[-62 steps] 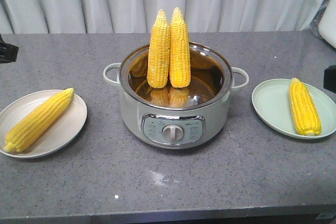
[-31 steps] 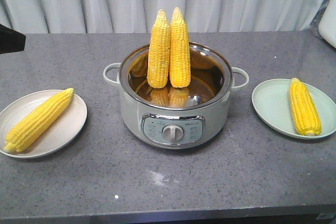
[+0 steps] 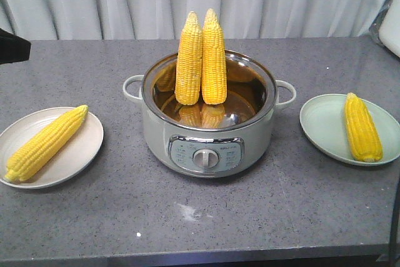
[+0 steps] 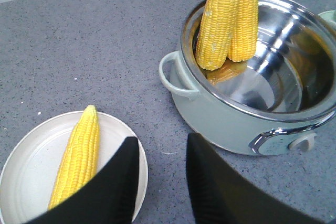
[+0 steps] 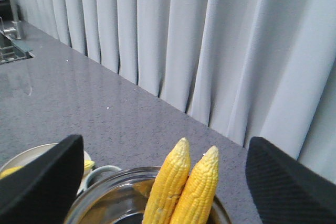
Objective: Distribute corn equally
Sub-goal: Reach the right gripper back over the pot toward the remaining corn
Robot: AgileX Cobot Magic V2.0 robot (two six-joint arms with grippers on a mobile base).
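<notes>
Between jaws of right gripper (image 5: 163,144), spread wide, I see two upright corn cobs (image 5: 178,192), bases cut off. Left gripper (image 4: 161,178) jaws apart, empty; bare counter (image 4: 157,129) between, plate (image 4: 37,150) rim under left jaw.

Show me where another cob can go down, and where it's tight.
Each plate has bare room beside its corn: the beige plate right of the left cob, the green plate left of the right cob. The counter in front of the pot is bare too. Crowded: inside the pot, where two cobs stand together.
</notes>
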